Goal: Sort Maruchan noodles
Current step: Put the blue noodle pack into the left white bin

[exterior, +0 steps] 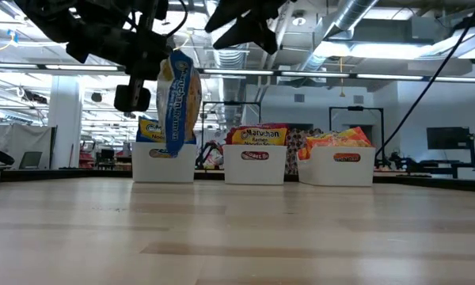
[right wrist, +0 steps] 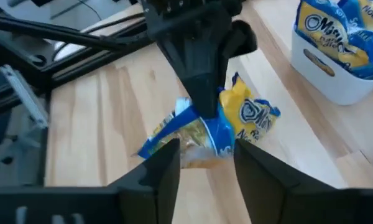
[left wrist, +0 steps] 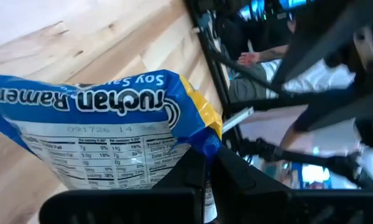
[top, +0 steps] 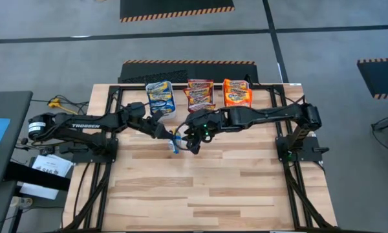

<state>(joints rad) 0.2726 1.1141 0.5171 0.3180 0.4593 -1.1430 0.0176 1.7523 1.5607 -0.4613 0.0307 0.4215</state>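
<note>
A blue packet of Maruchan noodles (exterior: 178, 103) hangs in the air over the table's middle, with my left gripper (top: 170, 134) shut on it. My right gripper (right wrist: 205, 163) stands open close beside the packet (right wrist: 245, 115), above and to the right of its top, touching nothing that I can see. At the table's far edge stand three white bins: the left one (top: 160, 97) holds blue packets, the middle one (top: 200, 94) maroon packets, the right one (top: 237, 92) orange packets. My left gripper pinches the packet between its two fingers at a corner of one short sealed end (left wrist: 205, 142). The fingers come in roughly level from the table's left. The packet hangs upright below the hold, edge-on in the low view, lifted clear of the table.
The wooden tabletop (top: 213, 188) lies bare in front of both arms. Black frame rails (top: 291, 188) run along the table's left and right sides. Beyond the table a seated person (left wrist: 267, 59) shows in the left wrist view.
</note>
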